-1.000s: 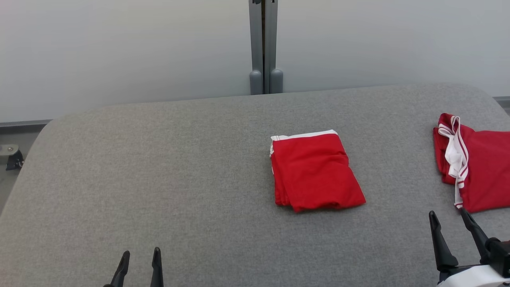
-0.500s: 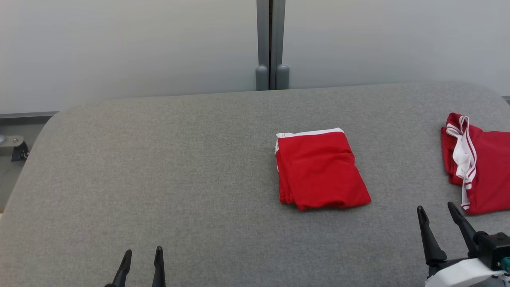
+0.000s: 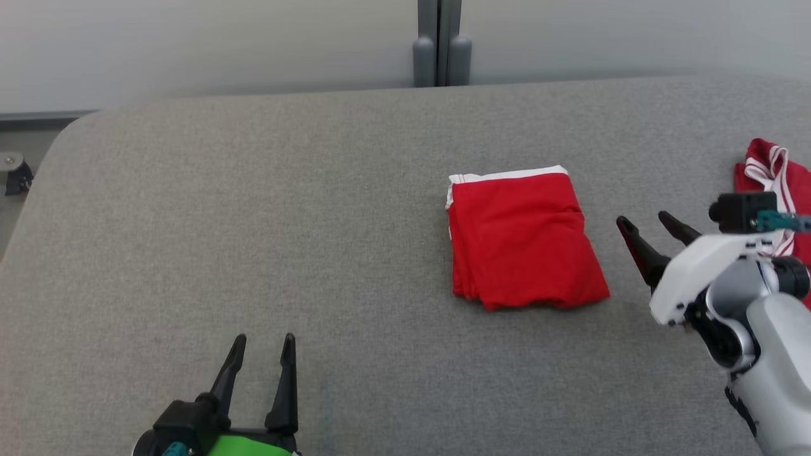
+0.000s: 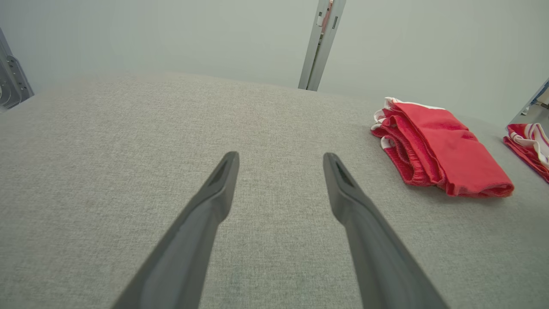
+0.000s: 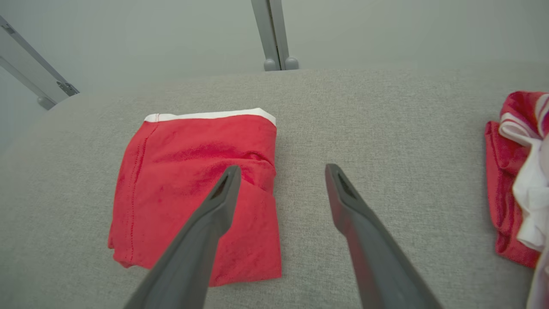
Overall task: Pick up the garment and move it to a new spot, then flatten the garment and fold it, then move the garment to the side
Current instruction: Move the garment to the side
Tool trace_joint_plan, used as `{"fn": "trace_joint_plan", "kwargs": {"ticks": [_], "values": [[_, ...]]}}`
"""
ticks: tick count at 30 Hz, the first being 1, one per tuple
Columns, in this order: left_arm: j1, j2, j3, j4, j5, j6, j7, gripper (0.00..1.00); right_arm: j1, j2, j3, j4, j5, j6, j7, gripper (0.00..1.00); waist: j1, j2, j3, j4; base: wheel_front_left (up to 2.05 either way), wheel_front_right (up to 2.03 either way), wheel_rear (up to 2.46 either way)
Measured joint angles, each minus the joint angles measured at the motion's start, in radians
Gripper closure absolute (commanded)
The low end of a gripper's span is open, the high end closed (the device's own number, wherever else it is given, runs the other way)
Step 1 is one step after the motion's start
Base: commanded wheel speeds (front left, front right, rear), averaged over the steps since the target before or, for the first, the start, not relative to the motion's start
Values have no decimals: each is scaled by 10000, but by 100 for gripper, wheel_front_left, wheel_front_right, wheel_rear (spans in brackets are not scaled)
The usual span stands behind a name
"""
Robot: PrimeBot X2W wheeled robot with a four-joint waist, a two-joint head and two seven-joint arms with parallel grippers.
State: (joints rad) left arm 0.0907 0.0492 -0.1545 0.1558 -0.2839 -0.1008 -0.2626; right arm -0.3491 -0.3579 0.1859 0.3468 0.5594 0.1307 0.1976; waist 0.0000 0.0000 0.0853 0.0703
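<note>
On the grey bench (image 3: pixel 253 221), right of centre, the red garment (image 3: pixel 523 237) lies folded into a neat rectangle, its white band toward the far edge. It rests flat on the cloth, with nothing holding it.

Over the past second the right gripper (image 3: pixel 644 219) has come up from the near right corner and across, and now hangs just beside the garment's right edge, fingers wide apart and empty. From the right wrist view one finger crosses the garment's right half, though whether it touches the cloth cannot be told. The head camera has also tipped down and turned a little, so the post (image 3: pixel 441 44) at the far edge sits higher in its view. That shift belongs to the camera, not to the clothes.

The left gripper (image 3: pixel 264 339) waits near the near edge, left of centre and well apart from the garment, its fingers likewise spread with nothing between them. A second garment (image 3: pixel 770 168), red with white stripes, lies bunched at the right edge.

With the folding apparently done, the right arm's approach points to the last step: taking hold of the folded stack and carrying it to the side. A grip that takes every layer at once would keep the fold from slipping open.
</note>
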Motion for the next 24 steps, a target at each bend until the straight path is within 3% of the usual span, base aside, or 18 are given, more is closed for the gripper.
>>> {"fn": "trace_joint_plan", "kwargs": {"ticks": [5, 9, 15, 16, 17, 24], "values": [[-574, -2, -564, 65, -253, 138, -2, 0, -1496, -199, 830, 884, 198, 6, 1206, 0, 0, 0, 778, 261, 0, 0, 0], [-897, -2, -1011, 105, -477, 267, 0, 0, -1914, -433, 1129, 1864, 209, -2, 1521, 0, 0, 0, 1202, 655, 0, 0, 0], [-928, 2, -1200, 105, -589, 408, -2, 0, -2089, -284, 1530, 2681, 1068, -2, 1632, 0, 0, 0, 1560, 1243, 0, 0, 0], [-928, 2, -1225, 109, -589, 410, 0, 0, -2122, -280, 1482, 2794, 1256, 0, 1595, 24, 0, 0, 1612, 1298, 0, 0, 0], [-927, 0, -1243, 107, -589, 422, 0, 0, -2168, -270, 1390, 2905, 1352, 0, 1457, 100, 0, 0, 1651, 1329, 0, 0, 0], [-925, 0, -1087, 73, -539, 477, 0, 0, -2470, -167, 1360, 2955, 2119, 10, 802, 100, 0, 0, 1781, 950, 0, 0, 0]]}}
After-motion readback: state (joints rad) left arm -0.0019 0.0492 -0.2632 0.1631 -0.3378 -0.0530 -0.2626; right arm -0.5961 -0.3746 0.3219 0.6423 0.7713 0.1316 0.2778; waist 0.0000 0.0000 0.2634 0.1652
